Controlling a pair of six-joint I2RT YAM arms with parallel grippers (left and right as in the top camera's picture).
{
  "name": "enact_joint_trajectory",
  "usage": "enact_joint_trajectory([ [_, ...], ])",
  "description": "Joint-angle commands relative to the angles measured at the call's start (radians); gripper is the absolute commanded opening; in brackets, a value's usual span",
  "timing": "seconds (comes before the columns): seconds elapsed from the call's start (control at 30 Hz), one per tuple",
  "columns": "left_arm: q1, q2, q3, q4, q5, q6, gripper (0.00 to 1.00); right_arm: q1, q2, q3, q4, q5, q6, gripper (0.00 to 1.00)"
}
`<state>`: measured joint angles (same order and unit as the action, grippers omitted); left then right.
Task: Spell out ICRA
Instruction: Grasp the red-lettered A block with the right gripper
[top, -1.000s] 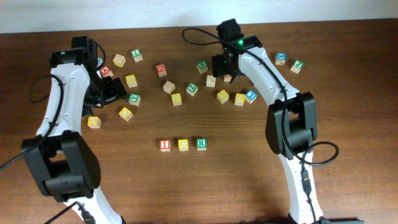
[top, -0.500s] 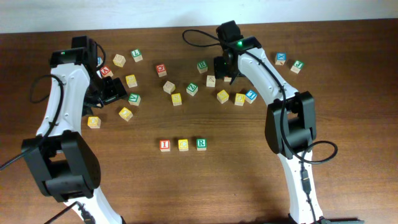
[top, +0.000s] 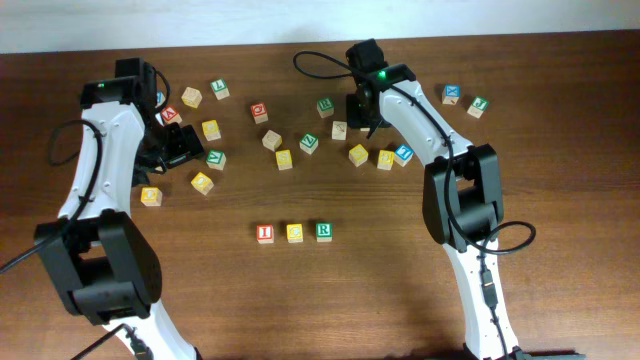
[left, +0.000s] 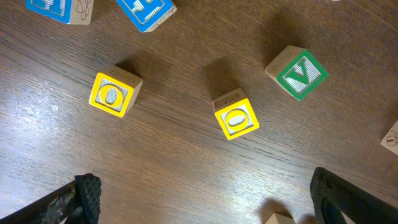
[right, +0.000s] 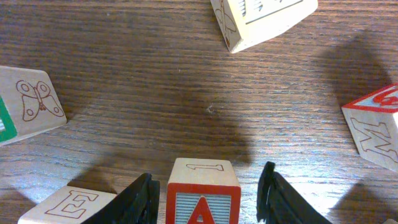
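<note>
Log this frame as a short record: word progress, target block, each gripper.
row laid: red I block, yellow block (letter unclear), green R block
missing from row: A
right gripper: closing, fingers either side of red A block, gaps on both sides
left gripper: open, above two yellow O blocks, holding nothing

The A block (right: 202, 198) is red-framed, the V block (left: 297, 73) green
</note>
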<state>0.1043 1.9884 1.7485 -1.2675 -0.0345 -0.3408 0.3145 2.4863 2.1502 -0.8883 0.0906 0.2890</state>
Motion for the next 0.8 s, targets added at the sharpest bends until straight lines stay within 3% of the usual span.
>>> enact_joint_trajectory([
  [0.0, 0.003, 0.007, 0.001, 0.002, -0.007, -0.014, 0.99, -0.001, 0.008, -0.007, 0.005, 0.014, 0.007, 0.44],
  [0.13, 0.003, 0.007, 0.001, 0.002, -0.007, -0.014, 0.99, -0.001, 0.008, -0.007, 0.006, -0.004, 0.007, 0.44],
  [0.2, 0.003, 0.007, 0.001, 0.002, -0.007, -0.014, 0.99, -0.001, 0.008, -0.007, 0.005, -0.004, 0.007, 0.33],
  [0.77, 0.003, 0.007, 0.001, 0.002, -0.007, -0.014, 0.99, -0.001, -0.106, -0.007, -0.079, -0.011, 0.007, 0.24],
])
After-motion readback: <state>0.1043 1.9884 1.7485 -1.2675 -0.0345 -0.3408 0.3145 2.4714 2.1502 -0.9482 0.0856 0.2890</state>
